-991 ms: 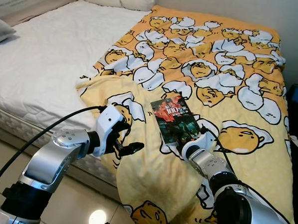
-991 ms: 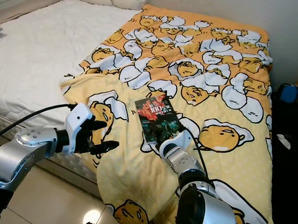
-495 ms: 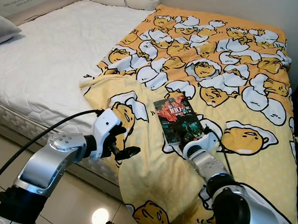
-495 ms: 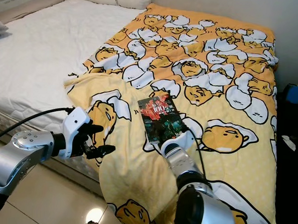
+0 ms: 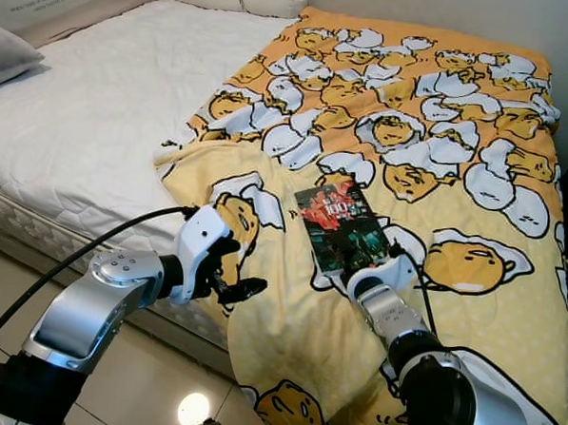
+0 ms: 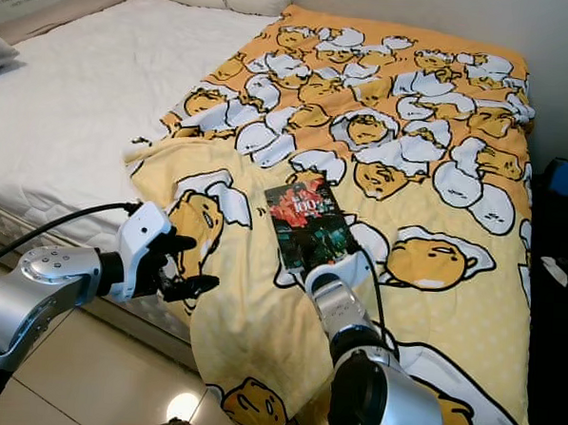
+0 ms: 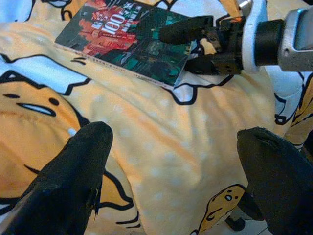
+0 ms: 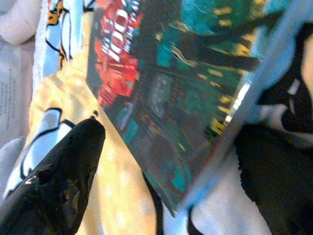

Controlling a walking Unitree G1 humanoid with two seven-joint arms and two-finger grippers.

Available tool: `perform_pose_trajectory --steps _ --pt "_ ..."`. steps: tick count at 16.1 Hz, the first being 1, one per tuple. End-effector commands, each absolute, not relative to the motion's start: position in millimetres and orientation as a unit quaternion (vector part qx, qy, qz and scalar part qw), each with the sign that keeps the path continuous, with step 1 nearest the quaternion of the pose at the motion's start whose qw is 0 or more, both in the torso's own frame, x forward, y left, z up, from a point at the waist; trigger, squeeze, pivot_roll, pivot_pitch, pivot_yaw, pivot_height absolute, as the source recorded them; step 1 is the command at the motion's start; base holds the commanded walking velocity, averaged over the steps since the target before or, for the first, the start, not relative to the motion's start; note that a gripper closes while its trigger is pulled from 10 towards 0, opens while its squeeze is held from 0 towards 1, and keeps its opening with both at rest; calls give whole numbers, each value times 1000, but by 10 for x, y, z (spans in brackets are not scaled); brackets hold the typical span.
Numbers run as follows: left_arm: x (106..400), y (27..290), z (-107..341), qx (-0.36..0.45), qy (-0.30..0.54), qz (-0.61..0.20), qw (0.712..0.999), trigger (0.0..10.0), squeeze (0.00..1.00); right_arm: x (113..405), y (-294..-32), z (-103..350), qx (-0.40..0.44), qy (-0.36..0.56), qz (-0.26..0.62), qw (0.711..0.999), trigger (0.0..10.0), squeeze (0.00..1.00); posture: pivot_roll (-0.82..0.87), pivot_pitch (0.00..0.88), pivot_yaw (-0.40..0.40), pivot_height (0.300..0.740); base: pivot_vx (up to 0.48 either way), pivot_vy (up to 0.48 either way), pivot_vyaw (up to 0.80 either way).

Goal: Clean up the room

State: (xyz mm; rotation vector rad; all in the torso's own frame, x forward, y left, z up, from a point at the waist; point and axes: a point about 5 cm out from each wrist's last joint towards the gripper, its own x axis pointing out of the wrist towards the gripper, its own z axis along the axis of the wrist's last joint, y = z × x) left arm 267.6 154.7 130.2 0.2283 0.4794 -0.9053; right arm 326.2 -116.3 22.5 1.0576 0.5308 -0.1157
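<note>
While the right gripper's [image 7: 208, 41] jaws are spreading around the near corner of the book [image 5: 341, 227], one finger lying over the cover and the other under the edge, they are not yet clamping it; the right wrist view is showing the cover running between the two black fingers [image 8: 58, 171] with a gap on either side. The book is lying flat on the yellow egg-print blanket [image 5: 413, 115], which is covering the right side of the bed [image 5: 79, 116] and draping over its near edge.

Just to the left of the book, the left gripper [image 5: 233, 284] is hovering with its jaws released and wide apart, gripping nothing and pointing across the blanket toward the book.

The grip looks risky: the jaws are engaging only a corner, so closing there could let the book pivot and slide out, or bend the cover. The lower finger could also be catching a fold of blanket with the book, dragging the fabric up on the lift. The left gripper, so near the book, could nudge it out of line.
</note>
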Motion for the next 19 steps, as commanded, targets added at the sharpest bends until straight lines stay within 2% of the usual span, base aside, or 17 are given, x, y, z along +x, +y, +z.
perform_pose_trajectory --steps 1,4,9,15,19 --pt "2645 1566 1332 117 229 -428 867 10000 910 3301 -1147 269 507 244 -58 825 10000 0 139 61 44 740 0 0 0" --pt "2575 1577 1369 117 222 -430 867 10000 906 3351 -1171 322 540 222 -84 807 10000 0 166 103 36 740 0 0 0" --pt "2513 1621 1392 113 222 -426 869 10000 914 3539 -1186 584 605 160 -71 777 10000 0 168 132 37 740 0 0 0" --pt "2303 1626 1375 104 234 -428 867 10000 910 3270 -1150 216 557 239 -122 786 10000 0 223 228 32 740 0 0 0" --pt "2325 1640 1409 107 229 -421 871 10000 914 3395 -1103 391 607 191 -84 767 10000 0 220 203 31 740 0 0 0"
